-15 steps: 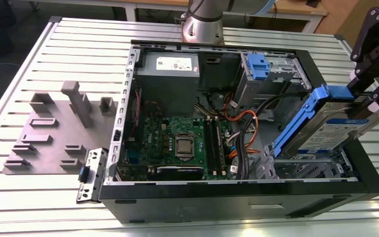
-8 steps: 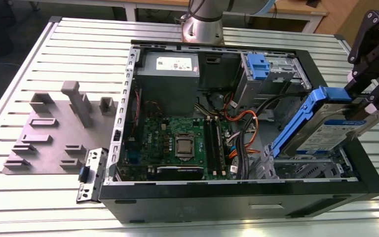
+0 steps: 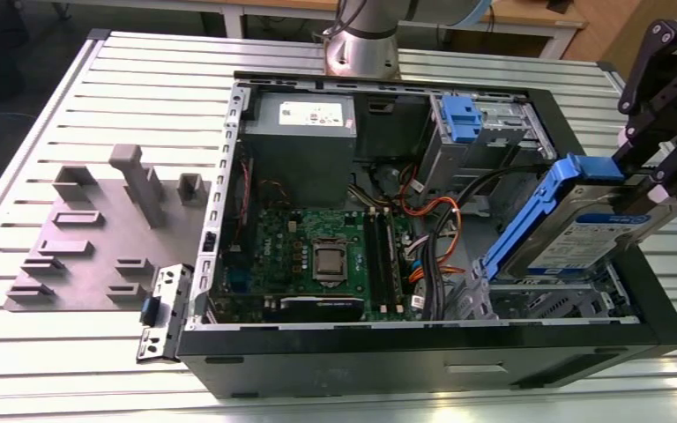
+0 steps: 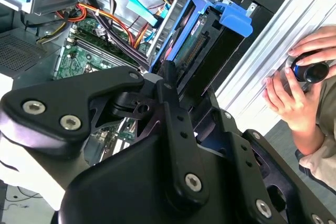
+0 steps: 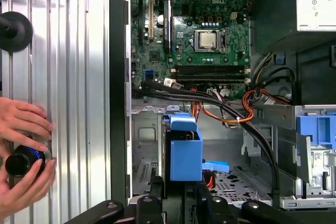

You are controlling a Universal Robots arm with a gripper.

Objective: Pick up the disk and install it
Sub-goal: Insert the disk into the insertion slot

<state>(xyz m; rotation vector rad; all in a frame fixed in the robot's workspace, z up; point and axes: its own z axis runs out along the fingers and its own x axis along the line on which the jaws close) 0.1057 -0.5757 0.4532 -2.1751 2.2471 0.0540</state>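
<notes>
The disk is a silver drive with a white-and-blue label in blue carrier rails. It hangs tilted over the drive bay at the near corner of the open computer case, on the exterior view's right. My gripper is shut on its upper end. In the second wrist view the black fingers clamp the disk, whose blue rail points into the case. In the first wrist view the disk is seen end-on above the gripper, over the metal bay floor.
Orange and black cables run beside the bay. A second blue carrier sits in the upper cage, near the grey power supply. A grey fixture plate lies at the exterior view's left. A person's hands hold a black knob beside the case.
</notes>
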